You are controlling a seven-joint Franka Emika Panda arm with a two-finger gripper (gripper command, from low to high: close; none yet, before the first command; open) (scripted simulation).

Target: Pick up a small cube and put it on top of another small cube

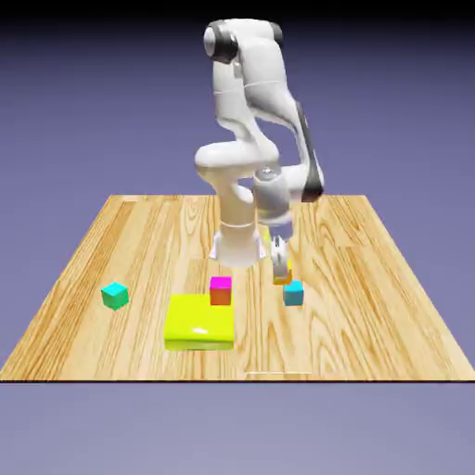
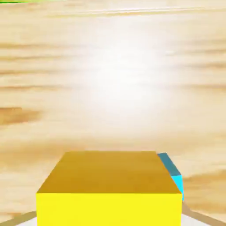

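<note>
My gripper is shut on the small cube, a tiny cube with a yellow top and orange sides, near the middle of the table. In the hand view the small cube fills the bottom middle between the grey fingertips. The other small cube, with a cyan top and blue sides, rests on the wood just in front of the held cube, slightly toward the exterior view's right. In the hand view only a sliver of this cyan cube shows past the yellow cube's right edge.
A magenta-topped red cube stands left of the gripper, on top of a large flat yellow block. A cyan-topped cube with green sides sits far left. The wooden table ends a little in front of the block.
</note>
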